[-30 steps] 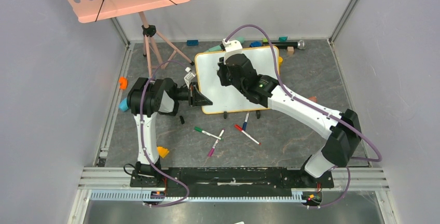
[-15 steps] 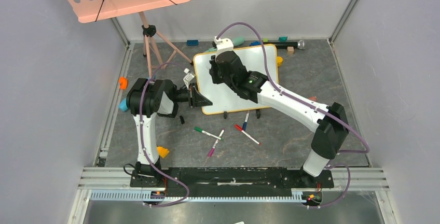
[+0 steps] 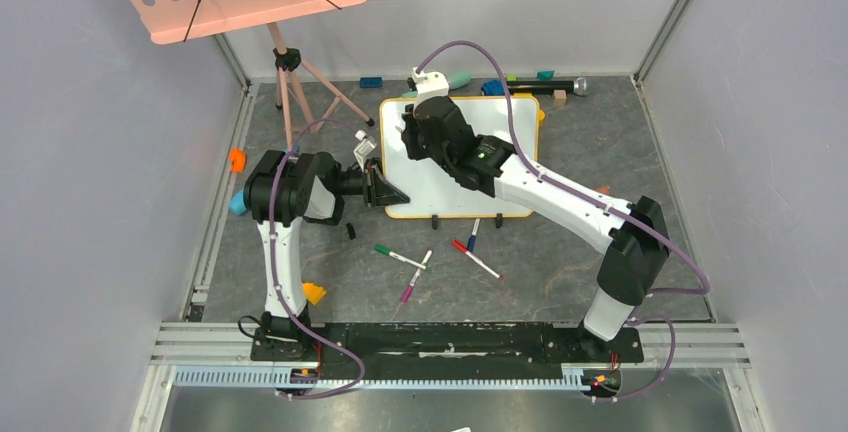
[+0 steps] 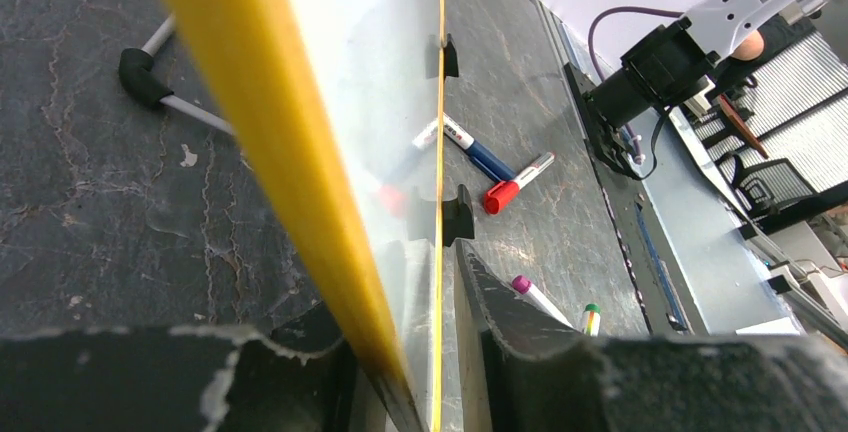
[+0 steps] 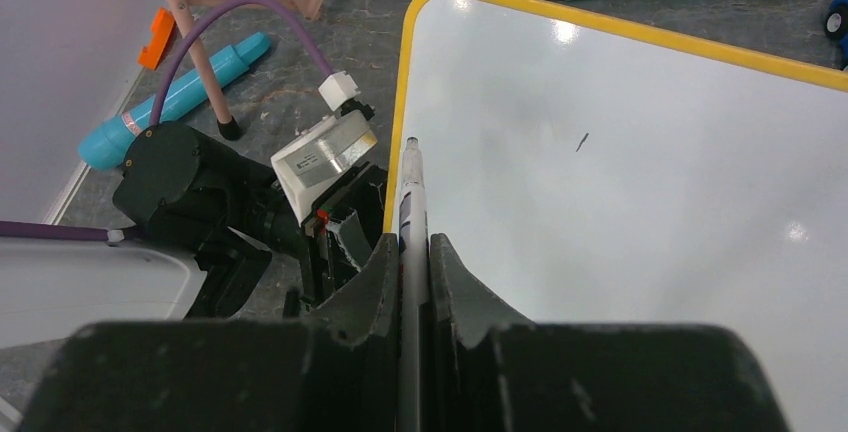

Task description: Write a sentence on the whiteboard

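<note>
Centre frame: my right gripper [image 5: 410,244], closed tight on a marker [image 5: 409,192], over the whiteboard [image 3: 435,192]; left gripper [image 3: 385,190] straddles its left edge; clamped or not, I cannot tell.

A dark grey, stone-look table top [image 3: 560,272] holds everything. The big white board with a yellow rim [image 3: 420,192] stands on it on two small black feet, with its side edge right at the left gripper [image 3: 393,195]. Near that gripper, toward the arm bases, lie a green-capped pen [image 3: 400,257], a pink pen [image 3: 416,276], a red-capped pen [image 3: 478,261] and a blue pen [image 3: 473,234]. Behind the gripper's arm lie a blue-green tube [image 3: 238,202] and a small orange bit [image 3: 237,159]. The thin pink stand legs [image 3: 289,112] rest farther off.
</note>
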Controlling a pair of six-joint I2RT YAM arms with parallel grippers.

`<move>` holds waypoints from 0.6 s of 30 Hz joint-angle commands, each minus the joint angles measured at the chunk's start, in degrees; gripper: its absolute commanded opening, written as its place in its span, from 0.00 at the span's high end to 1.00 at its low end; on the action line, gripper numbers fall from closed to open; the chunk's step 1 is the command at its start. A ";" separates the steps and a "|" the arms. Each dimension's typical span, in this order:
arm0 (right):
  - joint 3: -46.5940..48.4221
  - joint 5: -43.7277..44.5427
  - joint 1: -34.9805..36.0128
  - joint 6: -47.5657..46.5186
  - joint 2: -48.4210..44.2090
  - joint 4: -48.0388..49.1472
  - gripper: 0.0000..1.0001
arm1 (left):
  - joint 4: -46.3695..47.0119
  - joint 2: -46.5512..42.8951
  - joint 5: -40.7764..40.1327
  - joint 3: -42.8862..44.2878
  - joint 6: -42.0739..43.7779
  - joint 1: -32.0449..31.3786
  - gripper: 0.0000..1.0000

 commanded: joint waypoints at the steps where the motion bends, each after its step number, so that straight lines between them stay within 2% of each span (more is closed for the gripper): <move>1: 2.50 0.40 0.21 0.51 0.19 1.21 1.00 | 3.85 -1.05 1.37 0.73 1.97 -0.29 0.66; 7: 3.32 0.91 0.20 1.01 0.95 0.47 1.00 | 3.85 -1.37 1.73 0.42 2.10 -0.34 0.66; 13: 3.11 2.07 0.21 1.19 0.33 0.41 1.00 | 3.85 -2.29 1.76 -0.29 2.71 -0.61 0.72; 18: 1.73 2.87 0.17 1.36 -1.39 0.43 1.00 | 3.85 -2.76 1.20 -0.24 2.10 -1.71 0.86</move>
